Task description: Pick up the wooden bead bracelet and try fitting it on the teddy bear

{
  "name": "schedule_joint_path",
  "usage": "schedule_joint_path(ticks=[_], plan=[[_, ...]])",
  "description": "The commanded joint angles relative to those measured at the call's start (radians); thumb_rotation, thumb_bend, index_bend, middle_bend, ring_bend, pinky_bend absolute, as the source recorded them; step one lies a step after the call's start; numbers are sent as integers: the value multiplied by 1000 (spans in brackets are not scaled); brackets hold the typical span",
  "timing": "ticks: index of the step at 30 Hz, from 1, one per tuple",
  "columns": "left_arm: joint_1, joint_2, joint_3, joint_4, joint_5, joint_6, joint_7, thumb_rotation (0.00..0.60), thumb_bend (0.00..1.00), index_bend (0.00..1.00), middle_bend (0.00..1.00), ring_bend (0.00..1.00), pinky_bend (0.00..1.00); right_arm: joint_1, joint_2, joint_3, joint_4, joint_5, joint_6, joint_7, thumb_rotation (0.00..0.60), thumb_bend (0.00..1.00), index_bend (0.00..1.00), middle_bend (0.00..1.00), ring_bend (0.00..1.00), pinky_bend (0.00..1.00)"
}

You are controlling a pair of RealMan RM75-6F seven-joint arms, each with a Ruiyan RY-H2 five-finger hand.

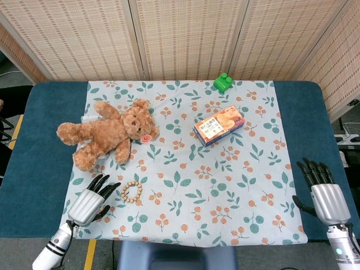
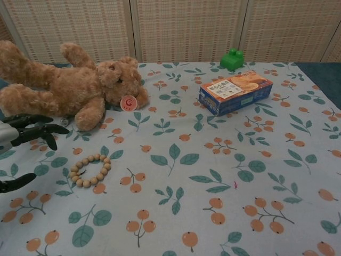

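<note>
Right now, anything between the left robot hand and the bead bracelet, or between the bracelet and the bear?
Nothing visible. The left robot hand sits open beside the bead bracelet, with only bare tablecloth between them. From the bracelet up to the teddy bear the cloth is also free; the biscuit box lies well off to the side.

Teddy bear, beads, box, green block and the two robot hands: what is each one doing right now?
teddy bear: lying flat on the cloth.
wooden bead bracelet: flat on the cloth, not held.
left hand: open, beside the bracelet, apart from it.
right hand: open, holding nothing.
snack box: closed, lying flat.
green block: resting near the far edge.
</note>
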Motion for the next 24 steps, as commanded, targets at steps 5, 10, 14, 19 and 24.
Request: schedule_joint_path(ticks=[5,10,14,19,24], plan=[[-44,-72,2,6,-30,-71,128,600,404,193,332,78,83,-1,10,1,1,2,-2,18,545,238,0,0,0,0],[-50,-104,14,24,-21,-70,198,600,403,234,326,79,80,-2,15,-4,-3,-4,-2,24,543,238,0,0,0,0],[-52,-130,19,45,-32,-78,252,600,404,248,314,78,79,-3,21,-7,-7,-9,-2,32,544,238,0,0,0,0],[-58,-157,19,75,-54,-94,298,600,404,245,311,78,79,-4,24,-10,-9,-12,-3,37,543,238,0,0,0,0],[-69,-167,26,84,-63,-111,308,600,403,281,313,78,79,-5,26,-8,-9,-11,-2,40,544,238,0,0,0,0]])
